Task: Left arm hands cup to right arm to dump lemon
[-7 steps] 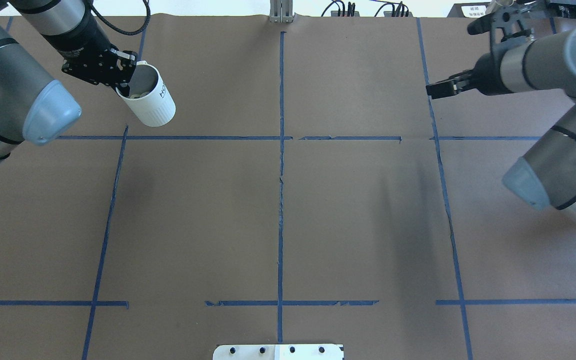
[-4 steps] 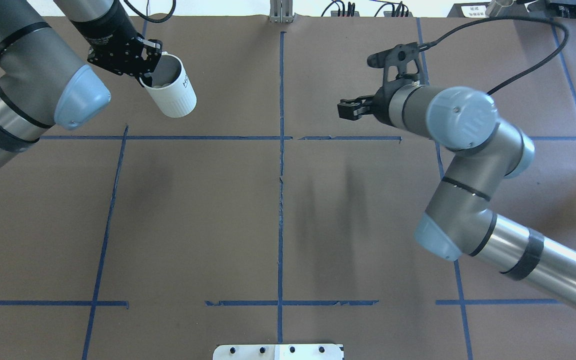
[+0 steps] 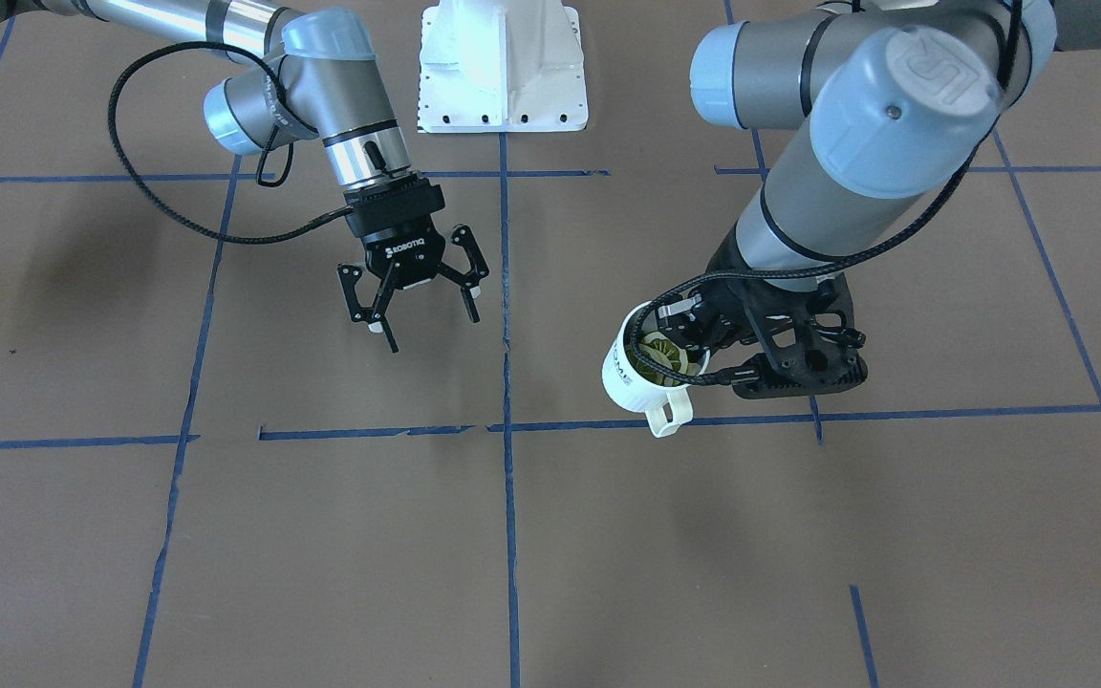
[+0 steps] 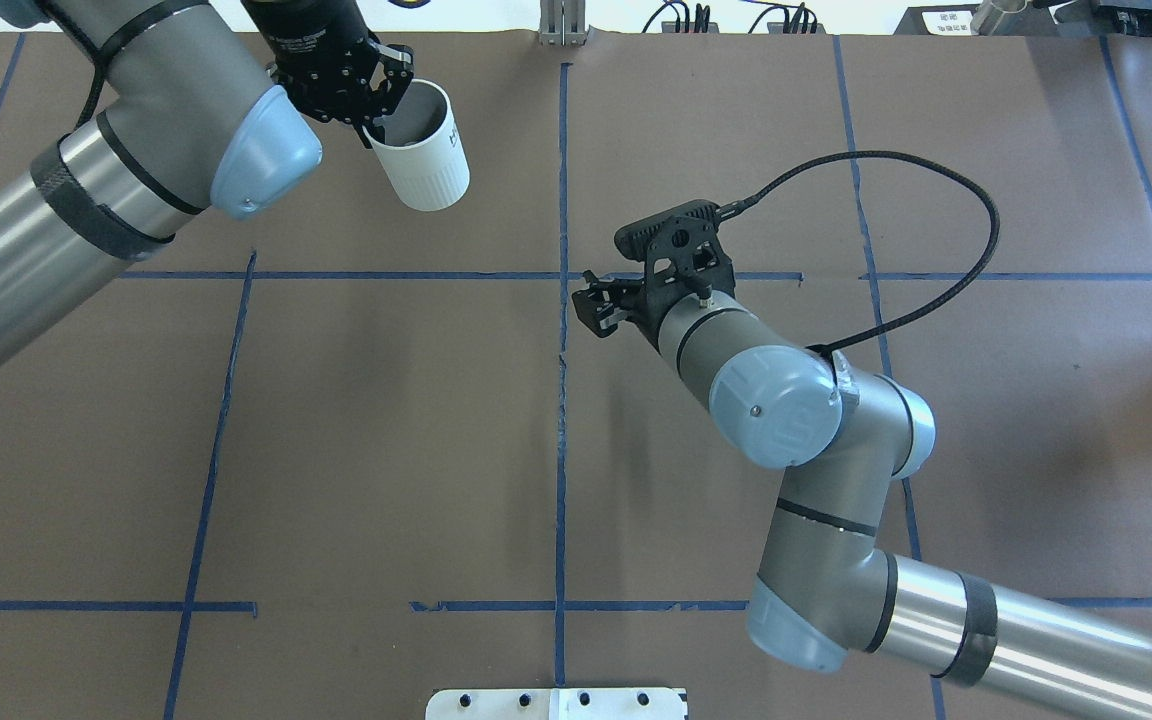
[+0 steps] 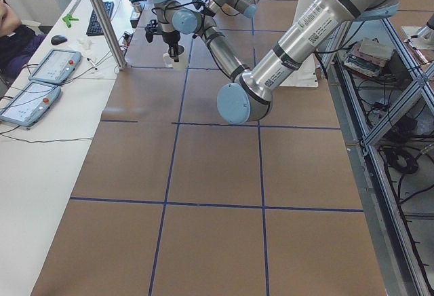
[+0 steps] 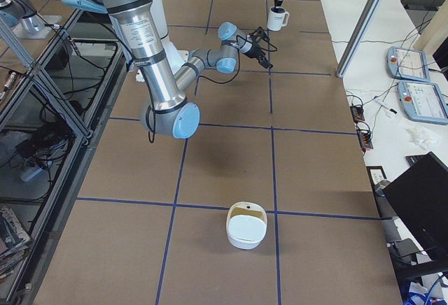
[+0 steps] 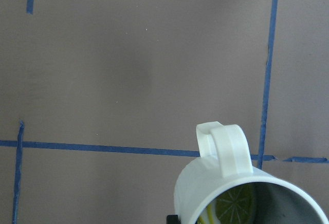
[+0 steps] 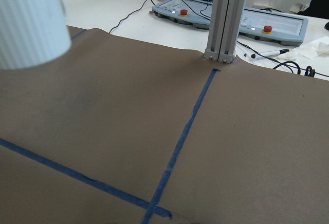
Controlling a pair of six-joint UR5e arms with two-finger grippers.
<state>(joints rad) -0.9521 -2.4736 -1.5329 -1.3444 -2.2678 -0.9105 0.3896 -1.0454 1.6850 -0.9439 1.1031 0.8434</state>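
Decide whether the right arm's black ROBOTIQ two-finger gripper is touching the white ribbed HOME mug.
Apart. The front-facing view shows bare brown table between the open black ROBOTIQ gripper and the white ribbed mug.

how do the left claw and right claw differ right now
Build: the left claw is a perforated lattice, the right claw a ROBOTIQ-marked body with two hinged fingers. State: the left claw is shut on the cup, the right claw open and empty. Both are black.
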